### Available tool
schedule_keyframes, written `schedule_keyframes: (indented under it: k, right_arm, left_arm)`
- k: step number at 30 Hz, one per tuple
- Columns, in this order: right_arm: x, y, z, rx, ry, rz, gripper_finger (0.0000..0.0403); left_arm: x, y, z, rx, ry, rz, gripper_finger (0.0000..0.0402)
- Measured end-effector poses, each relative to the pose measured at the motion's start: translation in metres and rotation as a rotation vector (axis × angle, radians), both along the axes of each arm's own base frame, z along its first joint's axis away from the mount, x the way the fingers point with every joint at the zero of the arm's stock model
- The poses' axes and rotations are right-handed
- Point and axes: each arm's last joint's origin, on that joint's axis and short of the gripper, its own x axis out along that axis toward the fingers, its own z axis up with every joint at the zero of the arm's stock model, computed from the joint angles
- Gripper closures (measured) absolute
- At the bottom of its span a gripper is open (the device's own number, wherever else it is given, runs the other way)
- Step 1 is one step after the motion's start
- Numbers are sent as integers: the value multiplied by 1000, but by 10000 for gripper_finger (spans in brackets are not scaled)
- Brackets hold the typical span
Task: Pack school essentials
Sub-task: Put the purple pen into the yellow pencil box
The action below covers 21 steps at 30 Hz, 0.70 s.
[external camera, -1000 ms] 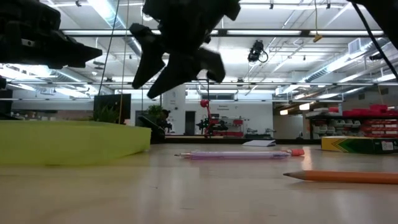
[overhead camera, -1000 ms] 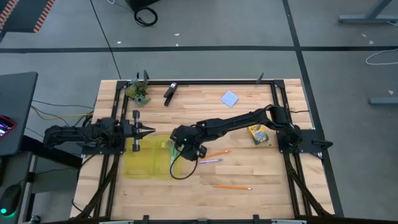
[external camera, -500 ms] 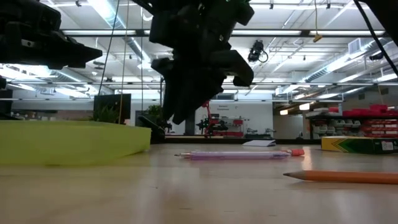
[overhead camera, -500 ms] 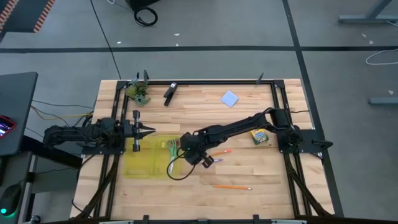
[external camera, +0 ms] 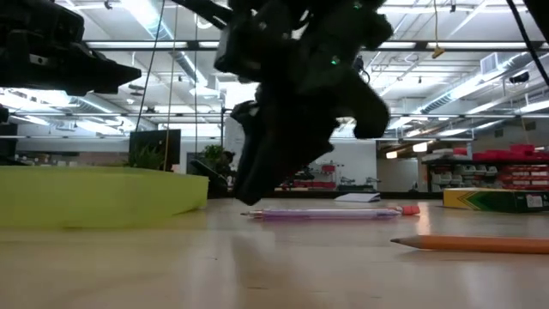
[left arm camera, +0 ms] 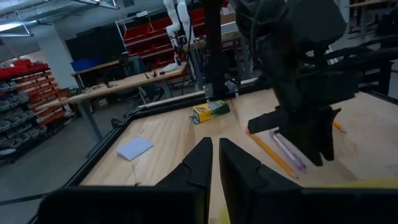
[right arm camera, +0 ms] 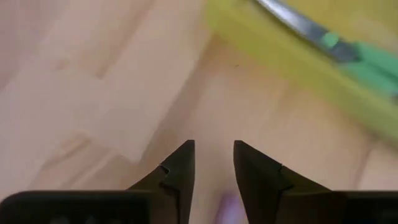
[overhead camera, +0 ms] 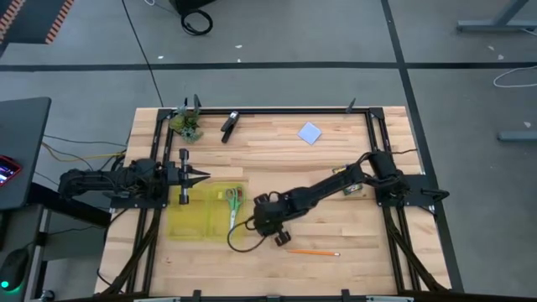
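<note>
Right tool [overhead camera: 278,238], from above: moved off the yellow tray [overhead camera: 189,223] toward the surface's [overhead camera: 277,151] near edge since a second ago, green-handled scissors [overhead camera: 232,205] left lying lengthwise in the tray, handles away from the near edge. Low view: purple pen [external camera: 330,214] flat, long axis crosswise. Left tool [left arm camera: 213,163]: pinched nearly closed, empty. Right wrist: fingers [right arm camera: 180,168] slightly parted, empty, just above the surface beside the tray.
</note>
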Motion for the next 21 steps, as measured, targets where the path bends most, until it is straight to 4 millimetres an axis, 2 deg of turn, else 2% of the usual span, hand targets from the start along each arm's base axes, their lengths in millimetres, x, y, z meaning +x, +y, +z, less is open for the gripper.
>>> schedule_keyframes:
  k: [5, 9, 14, 21]
  right_arm:
    - [-13, -3, -10, 33, -119, -113, 297]
    - [-29, 2, -5, 54, -239, -161, 297]
    - [-46, -2, -2, 97, -352, -258, 297]
    - [-58, 5, -15, 133, -370, -304, 297]
  left_arm:
    - [1, 0, -1, 0, 8, 0, 368]
    - [2, 0, -2, 0, 25, 0, 373]
    - [2, 0, -2, 0, 25, 1, 370]
    - [2, 0, -2, 0, 25, 1, 362]
